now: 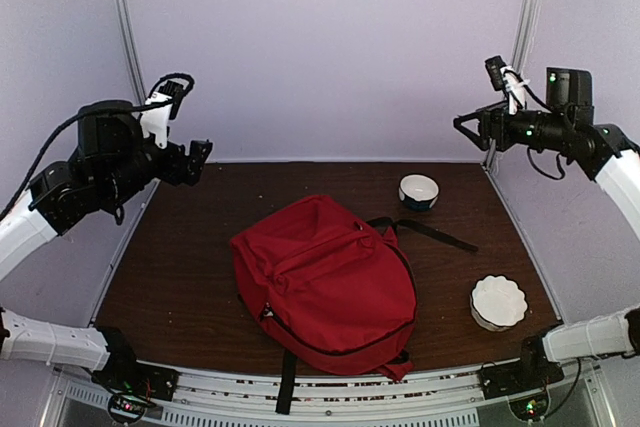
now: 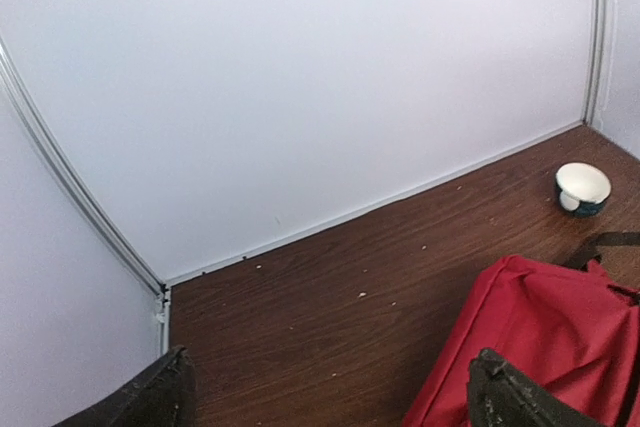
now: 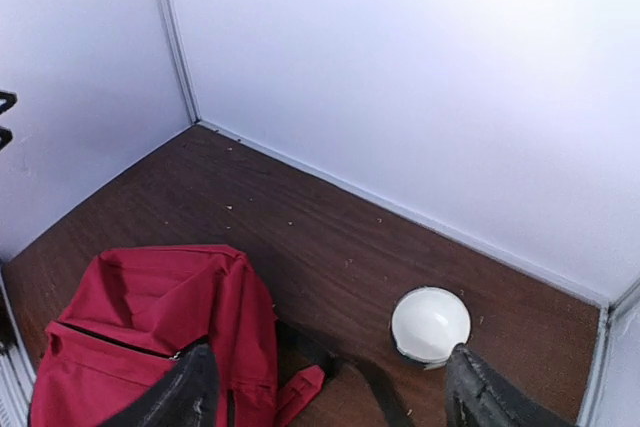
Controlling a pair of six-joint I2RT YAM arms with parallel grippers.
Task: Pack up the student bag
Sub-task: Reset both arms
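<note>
Both spread wide, empty: left gripper (image 1: 200, 157) 9 o'clock, right gripper (image 1: 464, 125) 3; clumsy grab could drag red backpack (image 1: 325, 277) off table (image 1: 180, 282) at 6.

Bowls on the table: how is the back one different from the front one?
The back bowl is dark outside and white inside; the front bowl looks white all over. The back bowl's rim is smooth; the front bowl's rim is wavy. Both are round, upright and sit right of the red backpack.

Pale lilac walls (image 1: 320, 47) fill the upper frame — thin metal rails (image 1: 124, 32) in both corners; below, a dark wooden tabletop (image 1: 180, 277).
</note>
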